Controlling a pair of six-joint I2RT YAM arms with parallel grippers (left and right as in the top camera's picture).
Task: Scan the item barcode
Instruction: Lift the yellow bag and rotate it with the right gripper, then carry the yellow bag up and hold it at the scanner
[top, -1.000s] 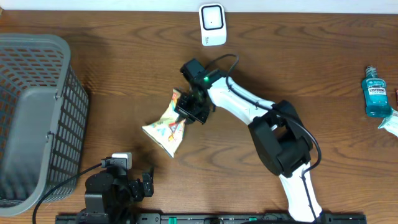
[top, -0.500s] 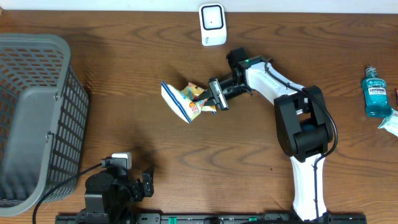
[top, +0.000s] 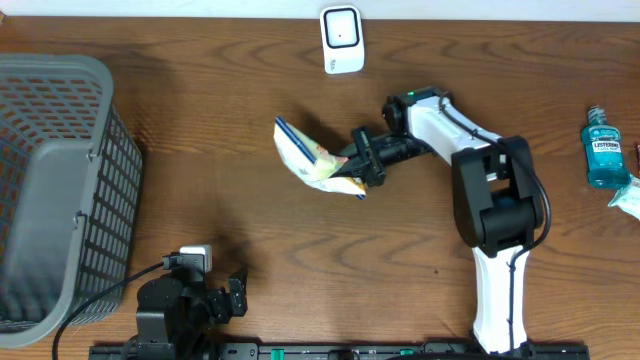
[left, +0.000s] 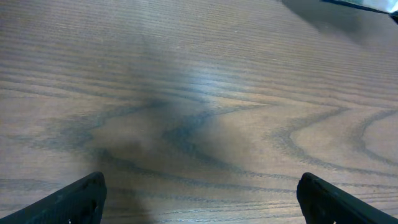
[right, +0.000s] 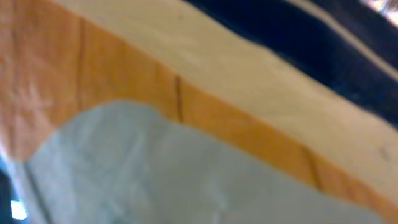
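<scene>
The snack bag (top: 318, 163) is cream with a dark blue band and orange and pale grey patches. My right arm (top: 440, 125) is white with black joints. The table (top: 200, 120) is brown, wavy woodgrain; the mesh basket (top: 50, 66) is grey; the scanner (top: 341, 40) is white; the mouthwash bottle (top: 604, 150) is teal.

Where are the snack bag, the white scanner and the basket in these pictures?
Snack bag (top: 305, 155), overhead view, on its crumpled middle.
Scanner (top: 341, 38), overhead view, on its white face.
Basket (top: 115, 200), overhead view, on its right mesh wall.
</scene>
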